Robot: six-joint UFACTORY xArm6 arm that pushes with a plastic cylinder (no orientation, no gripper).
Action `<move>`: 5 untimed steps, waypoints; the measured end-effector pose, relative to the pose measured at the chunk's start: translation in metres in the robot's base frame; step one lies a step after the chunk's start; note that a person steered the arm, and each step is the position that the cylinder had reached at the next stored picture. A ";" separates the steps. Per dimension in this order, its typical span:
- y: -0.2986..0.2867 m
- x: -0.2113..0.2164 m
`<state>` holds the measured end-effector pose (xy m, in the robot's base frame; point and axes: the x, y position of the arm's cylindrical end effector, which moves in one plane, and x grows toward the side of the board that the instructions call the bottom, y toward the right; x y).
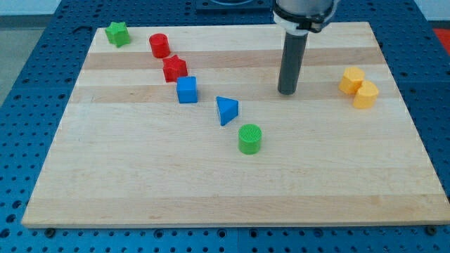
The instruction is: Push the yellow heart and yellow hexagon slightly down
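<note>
Two yellow blocks sit touching at the view's right on the wooden board (211,190). The upper-left one (351,80) looks like the hexagon, the lower-right one (366,94) like the heart, though the shapes are hard to tell apart. My tip (286,92) rests on the board to the left of them, roughly level with them, about a block and a half away from the nearer one. It touches no block.
A green star (118,33) sits at the top left corner. A red cylinder (159,45), a red block (174,69), a blue cube (187,90), a blue triangle (226,110) and a green cylinder (249,138) run diagonally toward the middle.
</note>
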<state>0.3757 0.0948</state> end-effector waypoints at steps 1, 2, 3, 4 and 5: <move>0.002 -0.021; 0.028 -0.033; 0.086 -0.036; 0.131 -0.030; 0.139 -0.002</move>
